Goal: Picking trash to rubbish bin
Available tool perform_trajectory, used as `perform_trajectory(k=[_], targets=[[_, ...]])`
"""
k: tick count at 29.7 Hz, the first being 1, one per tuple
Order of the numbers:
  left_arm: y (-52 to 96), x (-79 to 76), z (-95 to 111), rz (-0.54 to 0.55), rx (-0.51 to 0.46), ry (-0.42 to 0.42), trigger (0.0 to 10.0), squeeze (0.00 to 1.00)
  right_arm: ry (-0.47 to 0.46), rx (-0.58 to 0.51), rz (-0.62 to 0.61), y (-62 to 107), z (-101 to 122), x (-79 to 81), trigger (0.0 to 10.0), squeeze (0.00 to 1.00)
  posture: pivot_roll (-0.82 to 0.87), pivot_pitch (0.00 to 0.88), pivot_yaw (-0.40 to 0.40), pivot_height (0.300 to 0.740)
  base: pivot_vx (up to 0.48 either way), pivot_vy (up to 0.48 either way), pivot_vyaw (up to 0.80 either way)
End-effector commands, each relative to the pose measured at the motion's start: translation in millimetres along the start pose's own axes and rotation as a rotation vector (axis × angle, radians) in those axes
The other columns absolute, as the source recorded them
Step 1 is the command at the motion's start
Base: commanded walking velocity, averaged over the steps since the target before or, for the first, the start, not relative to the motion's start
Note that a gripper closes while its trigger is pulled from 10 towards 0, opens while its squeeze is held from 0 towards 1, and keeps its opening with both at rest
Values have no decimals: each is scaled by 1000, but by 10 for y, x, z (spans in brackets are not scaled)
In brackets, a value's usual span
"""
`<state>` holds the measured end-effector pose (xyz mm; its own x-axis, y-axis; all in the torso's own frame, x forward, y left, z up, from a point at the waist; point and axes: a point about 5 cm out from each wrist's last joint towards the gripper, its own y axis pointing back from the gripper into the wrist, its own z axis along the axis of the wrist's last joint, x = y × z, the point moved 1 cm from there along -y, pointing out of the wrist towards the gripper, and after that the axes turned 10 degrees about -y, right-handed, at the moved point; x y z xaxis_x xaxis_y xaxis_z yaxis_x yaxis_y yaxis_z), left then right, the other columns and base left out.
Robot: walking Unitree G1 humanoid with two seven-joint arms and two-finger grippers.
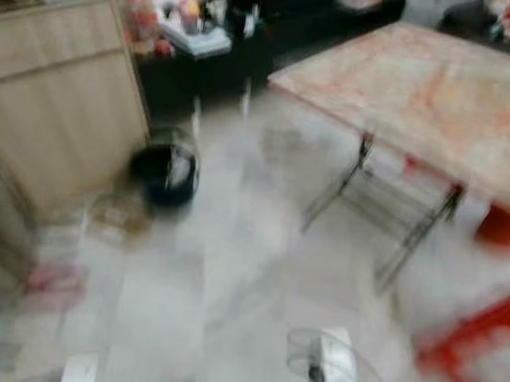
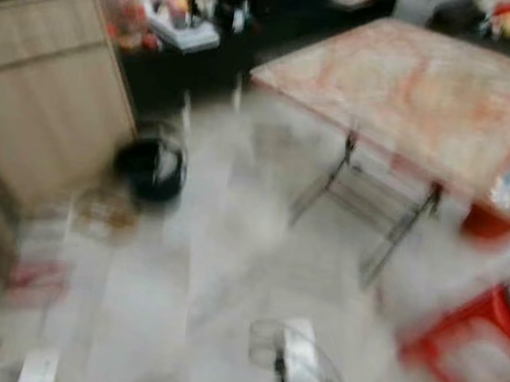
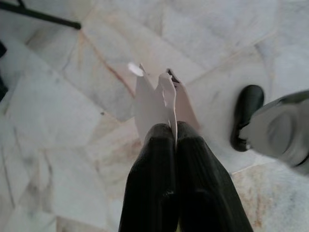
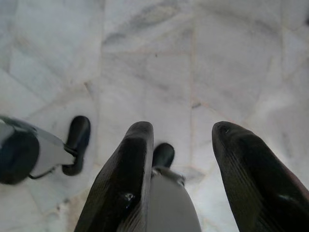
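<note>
while walking blurs both eye views, still readable: rubbish bin (image 1: 165,172), dark and round, on the pale marble floor (image 1: 230,269) far and to the left, just beside the wooden cabinet (image 1: 58,93). left tool (image 3: 175,129) pressed together on a scrap of white paper (image 3: 153,101), pinched upright and poking out past the tips above the floor. nearer arm for the drop, judging by side: the left. right tool (image 4: 181,137) spread, holding nothing. off to the right, a folding worktop (image 1: 442,91) on thin metal legs and a red stool (image 1: 483,345), well apart from the line to the bin. something brownish and faint (image 1: 114,214) on the floor just near of the bin, too smeared to name, possibly in the way.
</note>
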<state>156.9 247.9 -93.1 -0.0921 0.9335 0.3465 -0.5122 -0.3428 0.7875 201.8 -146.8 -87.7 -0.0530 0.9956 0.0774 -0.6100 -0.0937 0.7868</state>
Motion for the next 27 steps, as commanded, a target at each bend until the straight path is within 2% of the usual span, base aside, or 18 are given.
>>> perform_trajectory(k=[1, 4, 7, 10, 19, 24, 27], targets=[[-19, 1, 112, -6, -28, -7, 10000, 0, -20, -1, -12, 1, 23, -53, 10000, 0, 103, 92, -18, 740, 0, 0, 0], [-25, -5, 164, -12, -43, 2, 10000, 0, -21, -11, 4, -6, 56, -32, 10000, 0, 104, 104, -23, 740, 0, 0, 0], [-25, -51, 212, -37, -68, -63, 10000, 0, -30, -22, 18, -11, 86, -14, 10000, 0, 98, 120, -26, 740, 0, 0, 0], [-21, -76, 205, -42, -67, -84, 10000, 0, -39, -22, 20, -8, 76, -21, 10000, 0, 96, 128, -26, 740, 176, 0, 0], [-11, -89, 139, -21, -39, -77, 10000, 0, -56, 7, 6, 27, -60, -91, 10000, 0, 89, 145, -33, 740, 412, 0, 0], [-7, -97, 118, -24, -35, -81, 10000, 0, -36, 9, -11, 27, -60, -104, 10000, 0, 90, 152, -30, 740, 475, 0, 0], [-7, -99, 121, -24, -36, -83, 10000, 0, -53, -13, -31, 25, -25, -125, 10000, 0, 92, 158, -30, 740, 475, 0, 773]])
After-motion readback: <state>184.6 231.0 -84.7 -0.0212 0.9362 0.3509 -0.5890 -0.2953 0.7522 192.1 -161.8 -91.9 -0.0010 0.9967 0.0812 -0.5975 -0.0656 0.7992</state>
